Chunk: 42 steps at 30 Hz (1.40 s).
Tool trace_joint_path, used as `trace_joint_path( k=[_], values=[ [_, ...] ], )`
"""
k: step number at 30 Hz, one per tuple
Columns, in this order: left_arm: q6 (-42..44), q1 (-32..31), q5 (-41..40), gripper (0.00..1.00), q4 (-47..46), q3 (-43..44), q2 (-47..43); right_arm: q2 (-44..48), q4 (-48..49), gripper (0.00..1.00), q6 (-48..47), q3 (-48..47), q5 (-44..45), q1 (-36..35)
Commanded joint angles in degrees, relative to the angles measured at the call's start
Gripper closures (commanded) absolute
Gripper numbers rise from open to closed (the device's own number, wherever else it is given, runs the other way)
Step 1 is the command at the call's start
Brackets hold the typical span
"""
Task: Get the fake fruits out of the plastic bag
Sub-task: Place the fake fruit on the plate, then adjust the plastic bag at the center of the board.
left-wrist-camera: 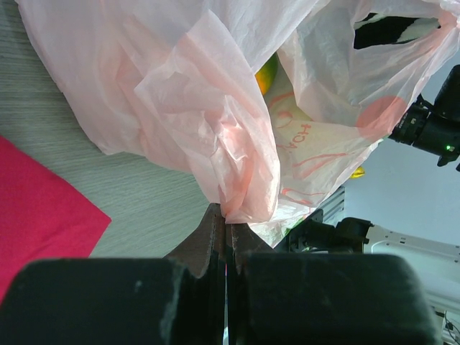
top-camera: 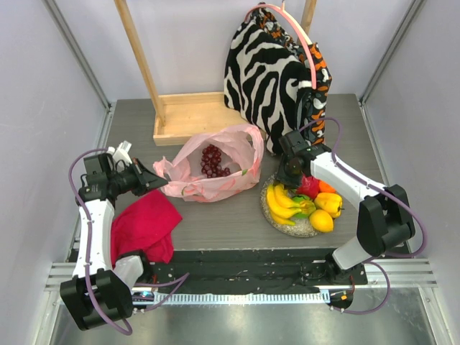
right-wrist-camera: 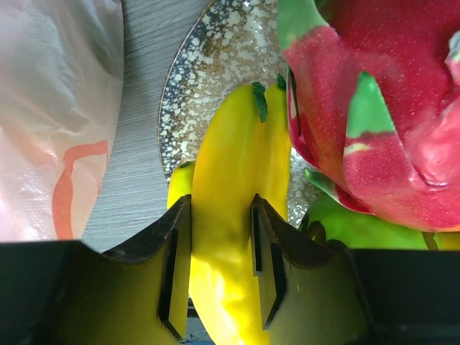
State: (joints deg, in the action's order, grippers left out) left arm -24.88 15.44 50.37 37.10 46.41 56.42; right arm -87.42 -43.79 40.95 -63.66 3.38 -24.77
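Pink plastic bag pinched in closed left fingers | right fingers clasp banana bunch

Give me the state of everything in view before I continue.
plastic bag: lying open, edge pinched
grapes: inside the bag
plate: loaded
banana bunch: on the plate, gripped
left pincer: shut on plastic bag
right pincer: shut on banana bunch
red cloth: crumpled

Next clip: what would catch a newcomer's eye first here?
The zebra-striped bag stands at the back. In the middle, a pink plastic bag lies open with dark grapes inside, the left gripper pinching its edge. To the right, the right gripper clasps a banana bunch on a crowded plate.
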Motion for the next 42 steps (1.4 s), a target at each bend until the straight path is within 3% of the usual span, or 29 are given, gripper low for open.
trace_joint_path(
  k=[1,3,8,13,20,26,29,34,38,42],
  values=[
    [0.2,-0.1,0.3,1.0,-1.1,-0.3,-1.0,1.6,1.1,0.78,-0.2,-2.0,0.8,-0.4],
    [0.2,-0.1,0.5,1.0,-1.2,-0.3,-1.0,1.9,2.0,0.65,-0.9,-1.9,-0.2,-0.5],
    [0.2,-0.1,1.0,1.0,-1.5,-0.3,-0.4,2.8,3.4,0.52,-2.5,-2.4,-2.7,-0.8],
    [0.2,0.0,1.4,1.0,-1.8,-0.3,-0.6,3.1,2.7,0.3,-3.7,-4.4,-2.0,-1.0],
    [0.2,-0.1,1.5,1.0,-1.9,-0.3,-0.7,4.4,1.4,0.21,-8.1,-8.2,-4.6,-1.2],
    [0.3,-0.1,1.6,1.0,-2.4,-0.2,-0.5,5.2,1.3,0.0,-12.3,-12.7,-7.7,-2.6],
    [0.4,0.0,1.6,1.0,-2.6,0.1,-0.4,5.3,1.8,0.0,-15.2,-15.1,-9.4,-3.0],
    [0.3,-0.1,2.1,1.0,-1.1,0.5,-0.9,7.3,9.1,0.0,-24.8,-18.4,-21.3,-9.4],
    [1.8,-0.1,2.9,1.0,2.5,1.2,-3.9,9.4,22.7,0.23,-27.4,-15.4,-26.6,-12.0],
    [2.0,-0.1,4.6,1.0,6.4,1.5,-5.9,5.1,26.3,0.39,-27.9,-17.2,-27.4,-14.1]
  ],
)
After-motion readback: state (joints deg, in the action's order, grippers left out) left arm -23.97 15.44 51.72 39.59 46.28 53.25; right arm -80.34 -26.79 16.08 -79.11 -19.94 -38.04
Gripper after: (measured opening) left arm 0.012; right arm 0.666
